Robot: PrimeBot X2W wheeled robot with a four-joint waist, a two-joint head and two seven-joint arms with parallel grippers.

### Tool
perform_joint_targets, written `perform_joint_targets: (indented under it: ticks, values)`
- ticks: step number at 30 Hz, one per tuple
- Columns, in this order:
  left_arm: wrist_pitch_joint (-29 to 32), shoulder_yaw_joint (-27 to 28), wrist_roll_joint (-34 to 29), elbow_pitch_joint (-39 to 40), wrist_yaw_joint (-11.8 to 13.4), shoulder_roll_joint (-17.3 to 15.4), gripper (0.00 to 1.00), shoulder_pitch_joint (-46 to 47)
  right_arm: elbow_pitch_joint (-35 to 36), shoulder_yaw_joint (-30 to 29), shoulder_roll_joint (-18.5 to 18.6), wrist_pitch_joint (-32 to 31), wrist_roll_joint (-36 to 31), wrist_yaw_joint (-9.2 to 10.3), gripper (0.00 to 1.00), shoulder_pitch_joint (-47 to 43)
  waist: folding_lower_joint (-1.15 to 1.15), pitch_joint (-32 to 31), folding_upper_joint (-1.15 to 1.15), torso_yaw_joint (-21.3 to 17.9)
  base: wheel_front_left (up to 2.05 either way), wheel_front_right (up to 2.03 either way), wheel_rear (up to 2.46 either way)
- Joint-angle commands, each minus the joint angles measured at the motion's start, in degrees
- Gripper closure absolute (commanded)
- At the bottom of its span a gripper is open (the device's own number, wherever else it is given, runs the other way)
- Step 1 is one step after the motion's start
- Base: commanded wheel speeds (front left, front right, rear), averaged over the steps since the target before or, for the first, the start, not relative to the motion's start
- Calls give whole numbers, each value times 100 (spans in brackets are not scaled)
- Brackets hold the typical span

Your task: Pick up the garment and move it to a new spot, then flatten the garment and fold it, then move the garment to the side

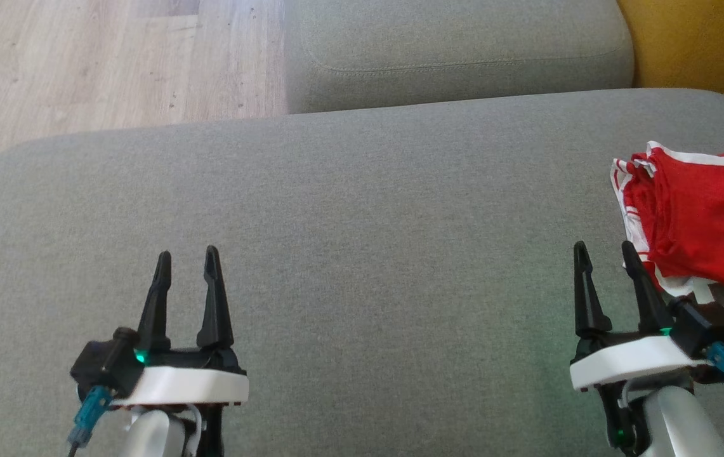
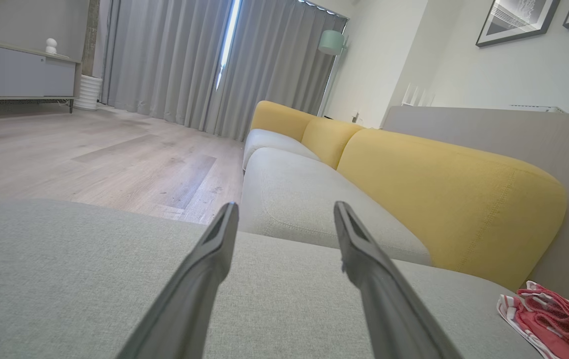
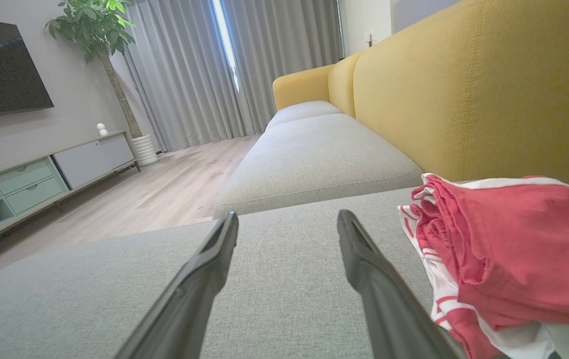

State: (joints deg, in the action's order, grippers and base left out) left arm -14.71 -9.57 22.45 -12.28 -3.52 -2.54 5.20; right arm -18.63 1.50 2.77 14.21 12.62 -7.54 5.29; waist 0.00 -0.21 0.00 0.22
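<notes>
A red garment with white trim lies folded at the right edge of the grey seat cushion. In the right wrist view the garment sits just right of the fingers. The left wrist view has the garment far off at lower right. My right gripper hovers open just left of the garment, with nothing between its fingers. My left gripper stands open over the bare cushion at lower left, far from the cloth.
A second grey seat cushion lies beyond the near one. Yellow backrests run along the right. Wooden floor lies past the cushion's far left edge. A TV cabinet and a potted plant stand across the room.
</notes>
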Motion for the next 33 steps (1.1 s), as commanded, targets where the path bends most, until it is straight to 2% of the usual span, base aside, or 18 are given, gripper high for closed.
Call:
perform_joint_targets:
  ticks: [1,14,15,18,33]
  values:
    - [-29,196,14,157,19,-33,0,152,161,156,11,67,50,5,0,274,0,-2,0,0,0,0,0]
    - [-29,241,83,145,36,-33,0,158,116,186,11,76,55,5,0,295,0,-28,0,-6,0,0,0]
    - [0,32,63,-49,-1,1,100,-1,-65,23,-2,15,50,0,100,3,0,-29,0,-7,0,0,0]
    - [5,21,74,-424,-2,4,100,-217,-433,23,-13,4,58,0,100,-204,0,-29,0,-7,0,0,0]
    - [242,199,846,-400,-46,0,100,-180,-334,-72,-11,-230,941,1,100,-170,0,-21,0,-9,0,0,0]
